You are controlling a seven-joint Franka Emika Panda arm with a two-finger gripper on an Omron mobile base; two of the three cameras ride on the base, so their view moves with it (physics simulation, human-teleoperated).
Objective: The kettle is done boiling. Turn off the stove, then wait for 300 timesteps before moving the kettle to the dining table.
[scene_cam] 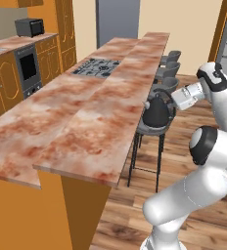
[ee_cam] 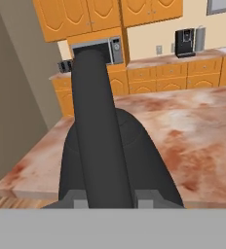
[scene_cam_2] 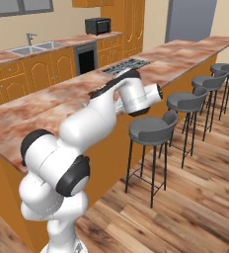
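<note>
Now kettle [scene_cam: 157, 113] handle clamped in end effector [ee_cam: 105, 197]

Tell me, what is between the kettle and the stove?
Only bare marbled countertop lies between them, in the left base view. The kettle hangs off the counter's edge over a stool, and the stove sits farther along.

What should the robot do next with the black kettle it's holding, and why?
Probably carry the kettle a little sideways over the dining table, then lower it. The gripper is shut on its handle, and the kettle hangs in the air beside the table's edge, above a stool, so it isn't over the slab yet.
</note>
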